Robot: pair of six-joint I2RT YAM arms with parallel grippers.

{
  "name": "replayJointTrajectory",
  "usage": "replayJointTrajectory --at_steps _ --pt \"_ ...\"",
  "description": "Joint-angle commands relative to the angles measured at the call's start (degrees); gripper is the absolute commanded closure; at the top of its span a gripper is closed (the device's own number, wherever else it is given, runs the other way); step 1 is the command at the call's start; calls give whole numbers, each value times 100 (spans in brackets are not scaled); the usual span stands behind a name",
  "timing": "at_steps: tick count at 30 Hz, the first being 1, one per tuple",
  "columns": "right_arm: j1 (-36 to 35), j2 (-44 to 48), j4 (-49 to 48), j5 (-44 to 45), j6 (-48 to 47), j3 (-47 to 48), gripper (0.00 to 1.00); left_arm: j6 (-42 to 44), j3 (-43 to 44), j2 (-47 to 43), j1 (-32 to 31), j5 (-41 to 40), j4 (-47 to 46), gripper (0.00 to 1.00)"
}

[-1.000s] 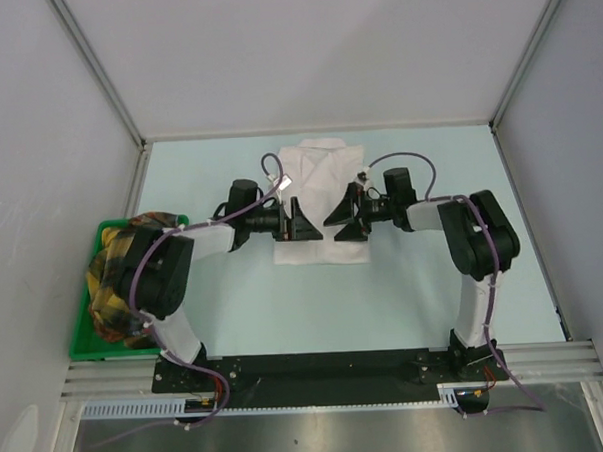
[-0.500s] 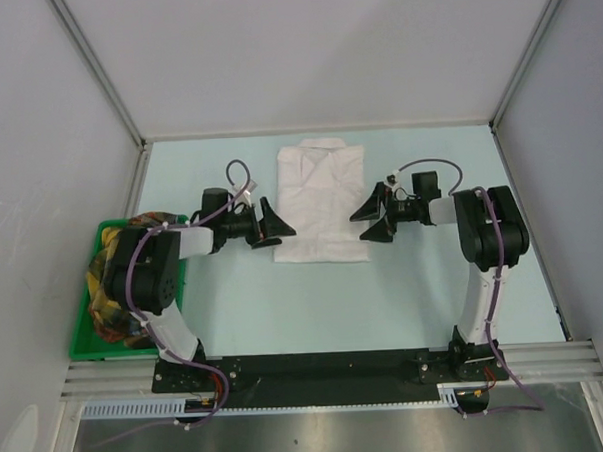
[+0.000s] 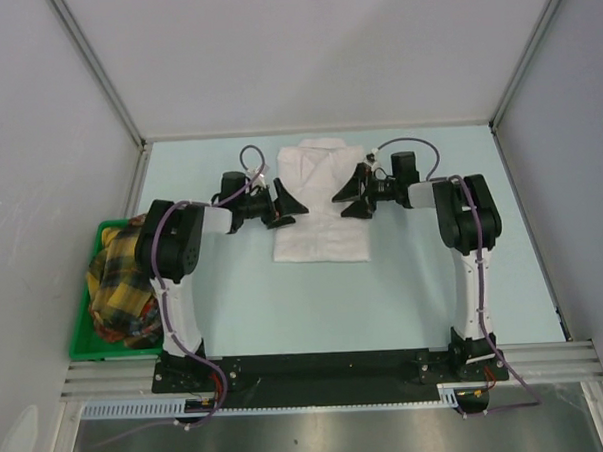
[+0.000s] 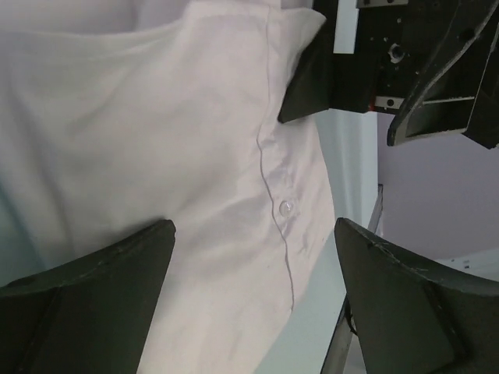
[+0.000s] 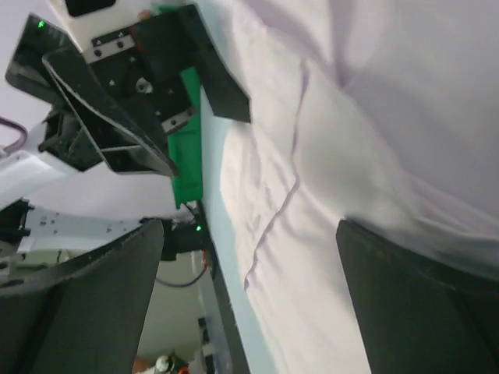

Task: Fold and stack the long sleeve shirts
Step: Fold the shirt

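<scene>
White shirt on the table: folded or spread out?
Folded: the shirt lies as a compact rectangle with straight edges, and no sleeves stick out past them.

Two robot arms, the left arm [image 3: 178,309] and the right arm [image 3: 471,291], are showing white tubular links between bulky black joints. Thin purple cables [image 3: 406,139] are looping along each. Matte black, wedge-shaped fingers [image 4: 86,305] are capping both wrists.

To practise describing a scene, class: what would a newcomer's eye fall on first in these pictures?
A folded white shirt lies in the middle of the pale table. The left claw and right claw, both open, flank its far half from either side. A green bin of yellow plaid cloth sits at the left edge.
</scene>
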State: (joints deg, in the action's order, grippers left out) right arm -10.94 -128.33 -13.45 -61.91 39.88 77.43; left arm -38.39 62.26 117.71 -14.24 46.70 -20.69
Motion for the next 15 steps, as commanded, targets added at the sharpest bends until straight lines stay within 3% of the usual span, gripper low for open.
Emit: replayJointTrajectory --at_steps 1,6,10,15 --pt "329 -376 1070 153 -1166 264 0 -134 -55 104 457 -574 318 5" --pt "602 115 1872 -66 -1518 422 0 506 -416 -634 677 5 443 5" --pt "497 344 1417 -233 -1185 615 0 702 -171 -1039 449 349 311 4" --pt "190 -15 793 -181 -710 1028 0 658 522 -619 -7 165 127 5"
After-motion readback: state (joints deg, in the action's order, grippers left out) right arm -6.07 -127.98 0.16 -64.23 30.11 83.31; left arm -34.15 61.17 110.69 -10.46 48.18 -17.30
